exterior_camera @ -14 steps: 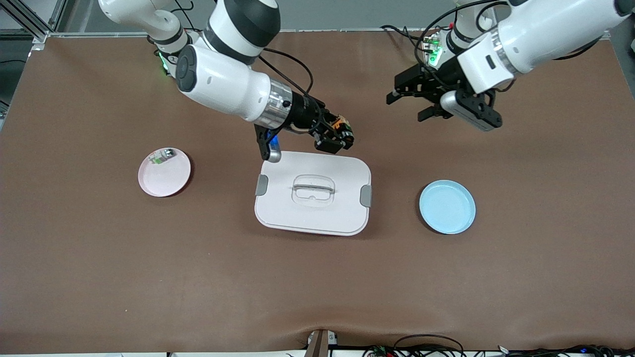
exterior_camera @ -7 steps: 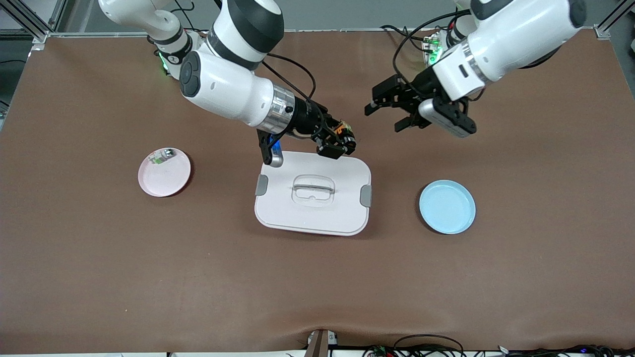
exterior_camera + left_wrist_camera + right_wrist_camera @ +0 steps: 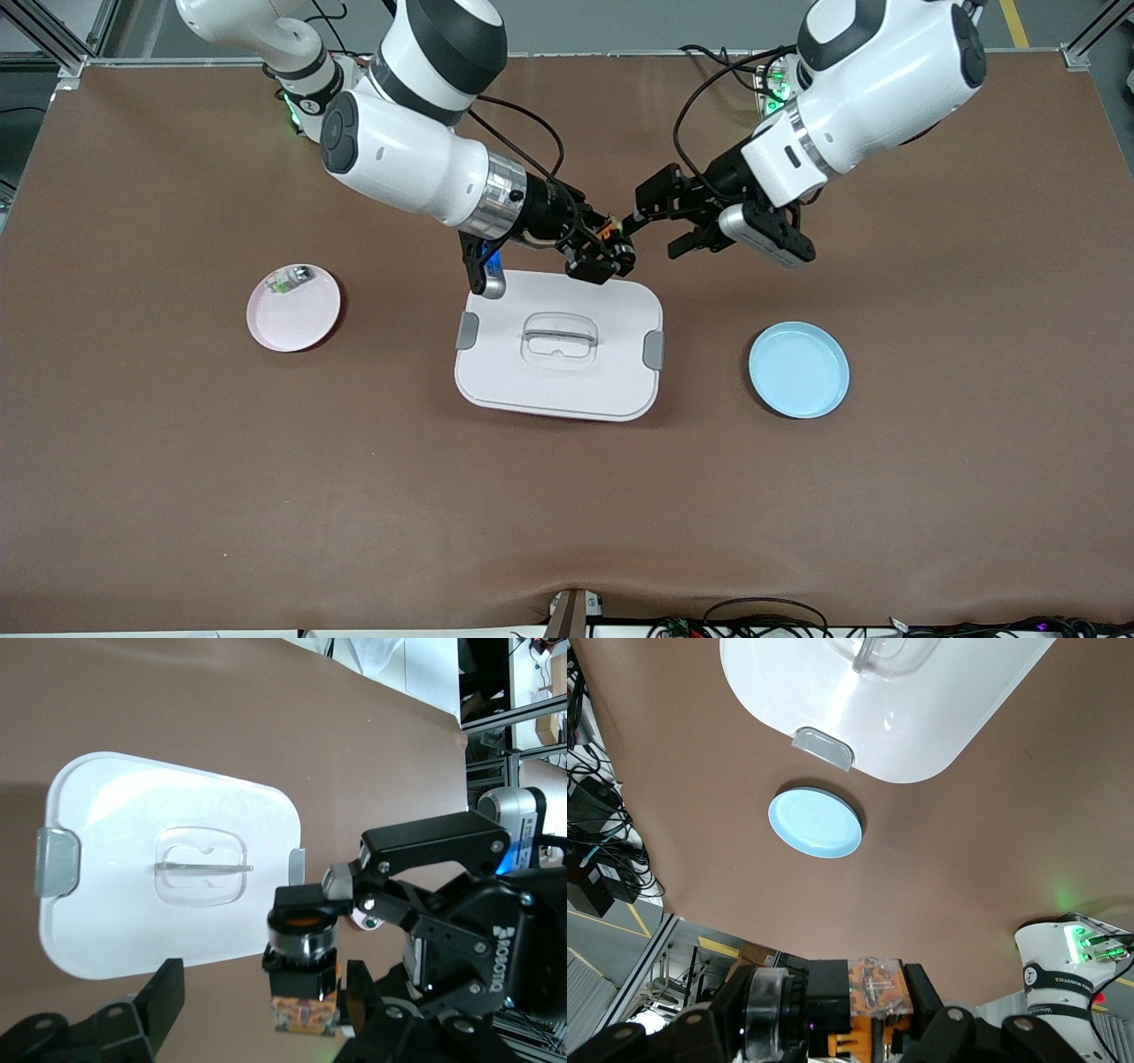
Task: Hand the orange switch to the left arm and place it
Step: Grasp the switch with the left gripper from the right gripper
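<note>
My right gripper [image 3: 608, 248] is shut on the orange switch [image 3: 611, 233] and holds it in the air over the edge of the white box [image 3: 558, 372] that lies toward the robots' bases. In the right wrist view the switch [image 3: 864, 992] sits clamped between the fingers. My left gripper [image 3: 652, 232] is open right beside it. In the left wrist view its fingers [image 3: 164, 988] stand on either side of the switch [image 3: 303, 967], with a wide gap on one side. The box lid and handle show there too [image 3: 106, 904].
A pink plate [image 3: 297, 319] holding a small green-and-white component [image 3: 285, 282] lies toward the right arm's end. A blue plate [image 3: 798, 369] lies toward the left arm's end, and shows in the right wrist view [image 3: 815, 821]. Cables lie near the bases.
My left arm has swung in toward the right gripper, and its open fingers now flank the switch. The right gripper has held nearly still with the switch.
</note>
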### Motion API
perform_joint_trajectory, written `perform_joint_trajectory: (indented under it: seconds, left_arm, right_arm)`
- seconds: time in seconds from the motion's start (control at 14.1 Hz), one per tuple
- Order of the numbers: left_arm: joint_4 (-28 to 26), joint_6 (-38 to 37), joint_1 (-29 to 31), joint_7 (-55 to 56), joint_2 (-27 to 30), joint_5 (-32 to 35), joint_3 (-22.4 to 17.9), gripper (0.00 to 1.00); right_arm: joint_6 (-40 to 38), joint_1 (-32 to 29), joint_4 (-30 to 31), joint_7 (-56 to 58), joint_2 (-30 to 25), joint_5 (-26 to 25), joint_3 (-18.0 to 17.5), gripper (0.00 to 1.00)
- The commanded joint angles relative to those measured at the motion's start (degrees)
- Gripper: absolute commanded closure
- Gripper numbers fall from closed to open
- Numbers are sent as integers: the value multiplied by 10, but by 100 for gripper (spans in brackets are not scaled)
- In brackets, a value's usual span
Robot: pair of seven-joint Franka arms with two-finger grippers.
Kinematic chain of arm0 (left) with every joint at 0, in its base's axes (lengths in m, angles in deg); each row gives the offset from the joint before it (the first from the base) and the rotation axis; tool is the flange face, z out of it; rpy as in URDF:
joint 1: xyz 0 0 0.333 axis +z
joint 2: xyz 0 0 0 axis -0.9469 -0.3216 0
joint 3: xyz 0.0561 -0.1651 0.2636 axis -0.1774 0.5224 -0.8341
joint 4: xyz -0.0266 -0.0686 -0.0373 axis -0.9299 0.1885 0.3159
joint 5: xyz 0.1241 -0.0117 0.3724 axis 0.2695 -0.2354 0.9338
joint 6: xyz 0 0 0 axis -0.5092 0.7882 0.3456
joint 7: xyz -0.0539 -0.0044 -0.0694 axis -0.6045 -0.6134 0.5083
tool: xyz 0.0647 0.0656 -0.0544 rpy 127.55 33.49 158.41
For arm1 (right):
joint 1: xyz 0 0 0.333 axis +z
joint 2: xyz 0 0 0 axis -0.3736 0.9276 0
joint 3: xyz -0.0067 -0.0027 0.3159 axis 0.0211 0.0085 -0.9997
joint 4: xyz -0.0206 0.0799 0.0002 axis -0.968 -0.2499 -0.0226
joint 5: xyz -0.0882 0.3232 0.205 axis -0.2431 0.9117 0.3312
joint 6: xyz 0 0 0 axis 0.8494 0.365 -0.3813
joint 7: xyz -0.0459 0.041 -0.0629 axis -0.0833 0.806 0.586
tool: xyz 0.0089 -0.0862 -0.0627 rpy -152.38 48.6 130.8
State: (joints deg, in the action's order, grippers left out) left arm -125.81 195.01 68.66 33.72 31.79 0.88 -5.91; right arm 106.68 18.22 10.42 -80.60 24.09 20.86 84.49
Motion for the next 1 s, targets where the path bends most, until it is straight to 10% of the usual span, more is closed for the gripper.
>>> perform_joint_trajectory:
  seconds: [0.0,0.43,0.78,0.93]
  left_arm:
    - [-5,28,3,2,-9,-16,21,21]
    - [-12,56,-18,11,-23,-17,25,40]
    - [-11,74,-32,53,-27,-16,25,100]
    - [-11,72,-30,52,-26,-12,25,100]
  right_arm:
    - [-7,3,-19,-9,9,8,3,80]
    - [-7,3,-19,-8,9,7,3,80]
    - [-7,4,-19,-9,9,7,3,80]
    - [-7,4,-19,-9,13,6,3,80]
